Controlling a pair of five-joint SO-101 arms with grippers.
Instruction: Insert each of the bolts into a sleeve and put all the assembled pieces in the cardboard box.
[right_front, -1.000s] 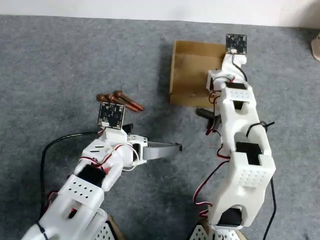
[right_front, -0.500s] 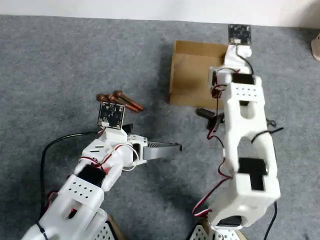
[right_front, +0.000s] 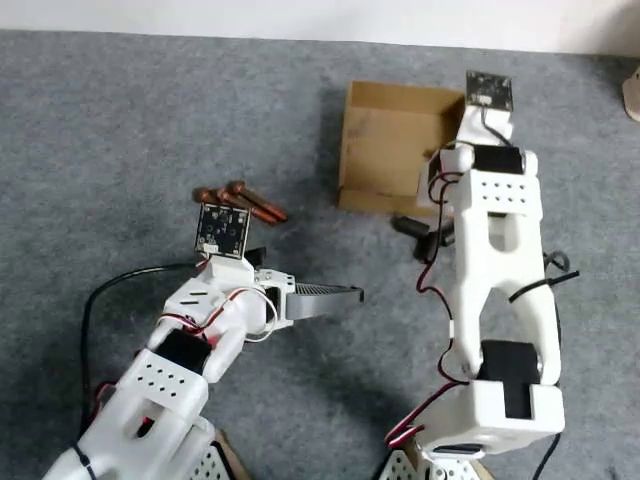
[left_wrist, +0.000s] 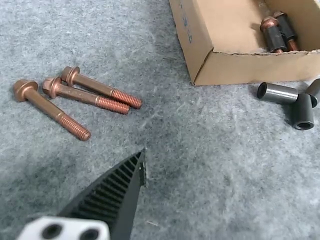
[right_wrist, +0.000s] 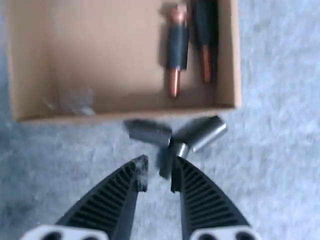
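Surface: a grey, felt-like counter (right_front: 150, 120) carries all the parts.
Right fingers: the right gripper (right_wrist: 157, 167) is shown with its ribbed fingers (right_wrist: 195, 200) parted by a narrow gap. Nothing is seen to be clamped, and the sleeves (right_wrist: 200, 131) lie just past the tips.
Loose sleeves: three dark tubes are clustered, touching one another, between the fingertips and the near wall of the box.
Box: the cardboard box (right_wrist: 125, 114) stands just beyond the cluster. Two assembled pieces (right_wrist: 176, 47) rest side by side in one corner.
Left gripper: the left gripper (right_front: 352, 293) is held low over bare counter, nearer the robot's base than either the bolts or the sleeves. It is parted wide.
Loose bolts: three copper-coloured bolts (left_wrist: 82, 95) lie close together, heads all turned the same way, well apart from the box.
Handling, sleeve: it is judged a rigid, smooth tube, light and liable to roll or slip. It is best taken across the middle of the barrel, with the bore left clear.
Handling, bolt: it is judged stiff and heavy for its size. The plain shank just below the flanged head offers the surest hold, with the threaded end left free for insertion.
Progress: two pieces are judged boxed, and three pairs remain to be joined.
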